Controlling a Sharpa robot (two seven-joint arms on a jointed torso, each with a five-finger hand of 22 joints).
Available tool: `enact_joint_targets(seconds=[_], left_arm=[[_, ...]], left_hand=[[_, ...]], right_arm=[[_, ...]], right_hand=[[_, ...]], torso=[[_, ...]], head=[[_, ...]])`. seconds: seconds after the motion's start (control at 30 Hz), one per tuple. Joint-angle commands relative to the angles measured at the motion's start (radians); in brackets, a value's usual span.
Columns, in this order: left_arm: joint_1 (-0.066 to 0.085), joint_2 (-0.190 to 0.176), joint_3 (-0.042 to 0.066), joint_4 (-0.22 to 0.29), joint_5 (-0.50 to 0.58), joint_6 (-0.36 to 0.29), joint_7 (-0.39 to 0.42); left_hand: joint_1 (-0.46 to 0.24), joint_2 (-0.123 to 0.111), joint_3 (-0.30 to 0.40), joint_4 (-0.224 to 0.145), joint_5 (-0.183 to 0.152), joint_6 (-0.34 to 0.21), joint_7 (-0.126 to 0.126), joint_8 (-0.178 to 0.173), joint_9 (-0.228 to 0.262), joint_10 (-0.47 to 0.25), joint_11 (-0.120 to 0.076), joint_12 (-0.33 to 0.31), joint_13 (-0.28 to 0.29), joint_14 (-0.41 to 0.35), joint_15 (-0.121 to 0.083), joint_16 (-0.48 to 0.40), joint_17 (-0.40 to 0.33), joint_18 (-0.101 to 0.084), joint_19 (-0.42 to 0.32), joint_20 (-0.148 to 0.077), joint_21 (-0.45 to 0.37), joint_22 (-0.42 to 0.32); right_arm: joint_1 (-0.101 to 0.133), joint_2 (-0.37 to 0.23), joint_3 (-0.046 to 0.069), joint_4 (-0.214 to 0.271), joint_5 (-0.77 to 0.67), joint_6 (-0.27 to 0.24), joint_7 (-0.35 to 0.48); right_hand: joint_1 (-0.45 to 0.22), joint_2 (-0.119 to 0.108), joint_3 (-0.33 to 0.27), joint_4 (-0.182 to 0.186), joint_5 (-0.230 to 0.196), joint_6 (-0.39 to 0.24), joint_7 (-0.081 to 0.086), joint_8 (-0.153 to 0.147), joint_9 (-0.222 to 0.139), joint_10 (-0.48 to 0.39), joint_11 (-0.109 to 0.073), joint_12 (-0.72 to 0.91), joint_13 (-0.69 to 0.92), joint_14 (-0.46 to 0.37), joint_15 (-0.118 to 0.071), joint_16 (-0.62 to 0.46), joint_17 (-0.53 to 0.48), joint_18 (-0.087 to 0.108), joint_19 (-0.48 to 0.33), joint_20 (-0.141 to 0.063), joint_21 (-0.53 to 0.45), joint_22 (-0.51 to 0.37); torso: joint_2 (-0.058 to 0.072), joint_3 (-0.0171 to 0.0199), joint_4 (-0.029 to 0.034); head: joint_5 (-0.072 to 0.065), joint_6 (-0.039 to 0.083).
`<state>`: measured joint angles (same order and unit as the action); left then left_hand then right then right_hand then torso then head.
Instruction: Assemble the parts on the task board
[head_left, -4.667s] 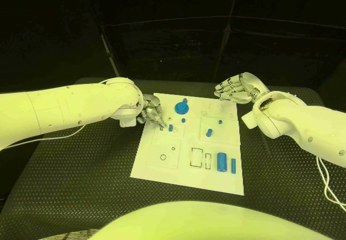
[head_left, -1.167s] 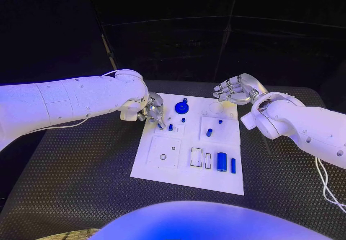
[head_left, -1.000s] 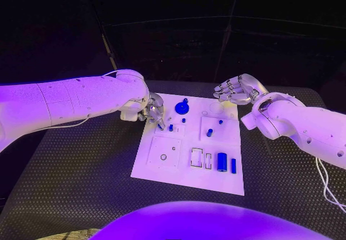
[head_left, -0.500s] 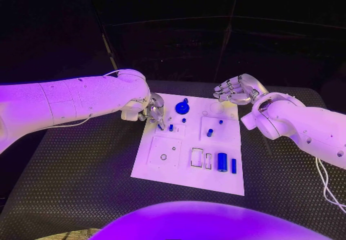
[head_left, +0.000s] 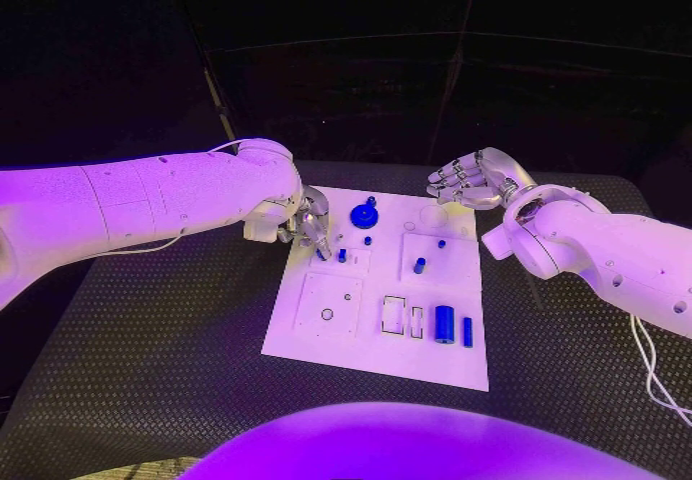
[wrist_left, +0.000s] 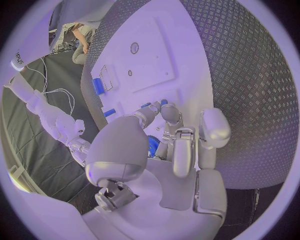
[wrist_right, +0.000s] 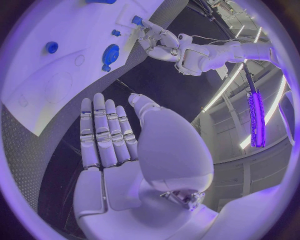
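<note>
The left hand reaches over the far-left edge of the white task board, fingers bent down around a small blue peg standing in the board. In the left wrist view the fingertips close round blue pieces, but whether they truly grip the peg I cannot tell. The right hand hovers above the far-right corner of the board, fingers curled inward with nothing in them; the right wrist view shows those fingers lying side by side, straighter, so how far they are closed is uncertain.

The board lies in the middle of the black ribbed table. A round blue gear sits near the far edge, just beside the left hand. A second peg stands next to the first, another blue peg stands in the right-hand block, and a blue cylinder and a thin blue bar lie side by side near the board's right edge. A thin white cable trails beneath the right arm. Only a few letters can be made out, in the left wrist view.
</note>
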<state>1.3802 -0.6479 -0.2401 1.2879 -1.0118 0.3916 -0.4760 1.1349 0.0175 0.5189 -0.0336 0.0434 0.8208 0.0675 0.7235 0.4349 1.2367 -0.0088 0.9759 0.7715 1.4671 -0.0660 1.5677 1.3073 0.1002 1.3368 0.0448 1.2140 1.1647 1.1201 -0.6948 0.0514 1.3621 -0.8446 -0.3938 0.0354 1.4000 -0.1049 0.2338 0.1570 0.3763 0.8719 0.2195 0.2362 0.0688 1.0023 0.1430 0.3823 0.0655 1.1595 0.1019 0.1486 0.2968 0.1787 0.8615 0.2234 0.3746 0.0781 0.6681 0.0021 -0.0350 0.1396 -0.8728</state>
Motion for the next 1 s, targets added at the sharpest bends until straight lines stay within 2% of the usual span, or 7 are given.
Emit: enact_joint_targets(seconds=[0.03,1.0], left_arm=[[0.001,0.002,0.000,0.002,-0.004,0.021,-0.007],[-0.001,0.005,0.000,-0.013,-0.013,0.034,-0.015]], left_hand=[[0.001,0.010,0.064,-0.060,0.003,0.003,-0.002,0.003,0.001,0.007,0.000,0.004,-0.001,0.104,0.001,0.003,0.263,-0.002,0.006,0.000,0.002,-0.001],[0.004,0.009,0.066,-0.064,0.004,0.002,-0.003,0.004,0.001,0.008,-0.001,0.005,0.000,0.104,0.001,0.003,0.263,-0.002,0.007,0.000,0.003,0.000]], right_arm=[[0.002,0.001,0.001,0.002,0.002,0.005,0.009],[0.002,0.001,0.000,0.002,0.002,0.004,0.010]], right_hand=[[-0.002,0.004,0.005,-0.001,0.004,-0.003,0.000,-0.004,0.001,0.000,0.008,-0.004,-0.002,0.005,0.001,-0.006,-0.001,0.005,0.008,0.001,-0.007,-0.001],[-0.002,0.004,0.005,-0.001,0.004,-0.003,0.000,-0.004,0.001,0.000,0.008,-0.004,-0.002,0.005,0.001,-0.006,-0.001,0.005,0.008,0.001,-0.007,-0.001]], torso=[[0.000,0.0001,0.0001],[-0.001,0.0003,0.0000]], head=[[0.000,0.000],[-0.002,0.000]])
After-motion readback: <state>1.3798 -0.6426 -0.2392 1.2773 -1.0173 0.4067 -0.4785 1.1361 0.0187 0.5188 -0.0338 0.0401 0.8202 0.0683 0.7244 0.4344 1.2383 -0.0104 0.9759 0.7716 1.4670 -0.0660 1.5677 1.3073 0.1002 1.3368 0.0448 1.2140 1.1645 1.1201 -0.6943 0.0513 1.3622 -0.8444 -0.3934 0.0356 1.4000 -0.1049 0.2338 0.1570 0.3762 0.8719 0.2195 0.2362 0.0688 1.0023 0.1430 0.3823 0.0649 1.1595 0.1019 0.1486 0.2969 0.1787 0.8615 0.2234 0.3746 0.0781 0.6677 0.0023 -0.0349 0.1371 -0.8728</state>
